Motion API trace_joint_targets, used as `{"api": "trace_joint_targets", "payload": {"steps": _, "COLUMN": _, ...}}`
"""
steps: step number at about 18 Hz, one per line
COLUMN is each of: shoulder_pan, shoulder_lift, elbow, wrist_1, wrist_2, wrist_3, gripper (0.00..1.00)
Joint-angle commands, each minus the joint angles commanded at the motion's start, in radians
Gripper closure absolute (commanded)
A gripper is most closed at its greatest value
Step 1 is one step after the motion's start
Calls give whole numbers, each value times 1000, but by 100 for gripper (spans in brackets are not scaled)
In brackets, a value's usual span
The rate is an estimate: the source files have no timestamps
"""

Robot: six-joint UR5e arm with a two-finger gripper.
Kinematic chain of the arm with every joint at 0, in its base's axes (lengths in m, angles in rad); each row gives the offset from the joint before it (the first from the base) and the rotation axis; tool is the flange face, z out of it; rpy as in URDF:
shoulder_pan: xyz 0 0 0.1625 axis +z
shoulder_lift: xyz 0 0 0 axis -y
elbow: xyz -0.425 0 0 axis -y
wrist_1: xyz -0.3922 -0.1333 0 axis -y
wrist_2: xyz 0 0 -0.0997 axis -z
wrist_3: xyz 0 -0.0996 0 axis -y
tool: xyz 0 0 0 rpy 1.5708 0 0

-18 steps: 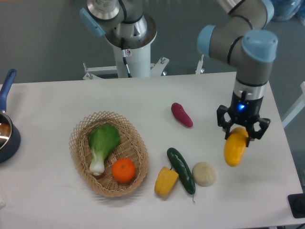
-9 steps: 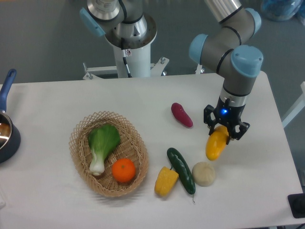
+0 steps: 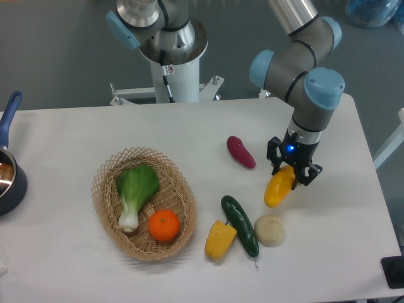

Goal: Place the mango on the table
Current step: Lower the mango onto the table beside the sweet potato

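The mango (image 3: 278,188) is a yellow-orange oval fruit, tilted, hanging low over the white table (image 3: 69,139). My gripper (image 3: 293,170) is shut on the mango's upper end. It is right of the purple sweet potato (image 3: 241,152) and just above a beige round fruit (image 3: 269,230). Whether the mango's lower tip touches the table cannot be told.
A wicker basket (image 3: 107,211) at the left holds a green leafy vegetable (image 3: 135,189) and a round orange (image 3: 164,225). A yellow pepper (image 3: 219,240) and a dark green cucumber (image 3: 240,225) lie near the front. A dark pot (image 3: 9,180) with a blue handle stands at the left edge.
My gripper has carried the mango to the left and a little further back, from near the right edge to beside the sweet potato. Nothing else has moved.
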Motion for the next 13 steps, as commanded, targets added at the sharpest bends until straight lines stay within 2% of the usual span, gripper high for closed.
{"api": "trace_joint_targets", "payload": {"steps": 2, "shoulder_pan": 0, "shoulder_lift": 3, "elbow": -3, "wrist_1": 0, "wrist_2": 0, "wrist_3": 0, "gripper": 61}}
{"api": "trace_joint_targets", "payload": {"steps": 8, "shoulder_pan": 2, "shoulder_lift": 5, "elbow": -31, "wrist_1": 2, "wrist_2": 0, "wrist_3": 2, "gripper": 60}}
{"api": "trace_joint_targets", "payload": {"steps": 11, "shoulder_pan": 2, "shoulder_lift": 3, "elbow": -29, "wrist_1": 0, "wrist_2": 0, "wrist_3": -2, "gripper": 54}}
{"api": "trace_joint_targets", "payload": {"steps": 13, "shoulder_pan": 2, "shoulder_lift": 3, "elbow": -34, "wrist_1": 0, "wrist_2": 2, "wrist_3": 0, "gripper": 54}}
